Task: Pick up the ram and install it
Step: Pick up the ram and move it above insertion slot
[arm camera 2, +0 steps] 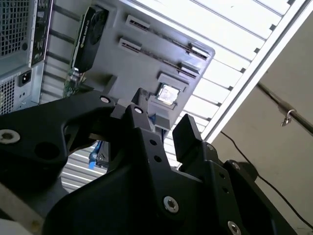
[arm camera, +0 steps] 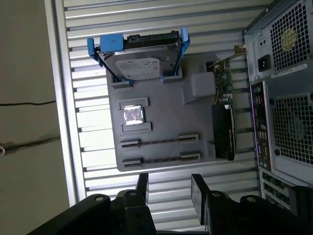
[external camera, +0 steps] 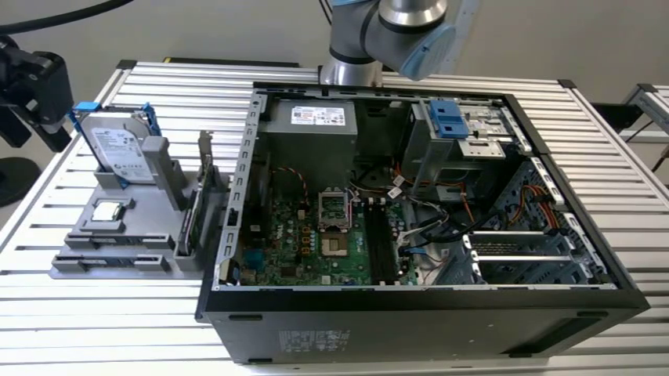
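My gripper (arm camera: 170, 188) has clear air over the gray holder (arm camera: 166, 117); the upright hard drive (arm camera: 139, 63) blocks its far end, the expansion card (arm camera: 224, 127) walls the side by the computer case (arm camera: 283, 73), where cables (external camera: 434, 223) crowd the memory slots (external camera: 381, 247)

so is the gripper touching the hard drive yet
Apart. In the first wrist view the open gripper sits across the grey tray from the hard drive, with nothing between its fingers.

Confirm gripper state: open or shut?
Open and empty. In both wrist views the gripper has its fingers apart, with nothing held between them.
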Robot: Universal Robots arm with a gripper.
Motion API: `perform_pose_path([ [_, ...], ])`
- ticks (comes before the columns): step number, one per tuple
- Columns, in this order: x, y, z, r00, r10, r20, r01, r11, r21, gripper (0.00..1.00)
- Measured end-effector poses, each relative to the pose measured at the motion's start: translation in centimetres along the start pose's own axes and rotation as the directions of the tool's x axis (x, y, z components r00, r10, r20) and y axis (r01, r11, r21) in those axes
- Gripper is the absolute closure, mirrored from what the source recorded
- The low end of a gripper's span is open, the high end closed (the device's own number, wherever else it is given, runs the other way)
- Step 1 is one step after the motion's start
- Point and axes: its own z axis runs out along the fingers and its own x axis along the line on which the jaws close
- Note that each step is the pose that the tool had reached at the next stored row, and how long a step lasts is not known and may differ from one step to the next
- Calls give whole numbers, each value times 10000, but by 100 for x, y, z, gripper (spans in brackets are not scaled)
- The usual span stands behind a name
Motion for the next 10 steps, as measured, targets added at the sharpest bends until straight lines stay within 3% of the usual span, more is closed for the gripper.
perform_pose_path([
  [10,10,-1,-2,9982,593,29,-593,9982,8,0],
])
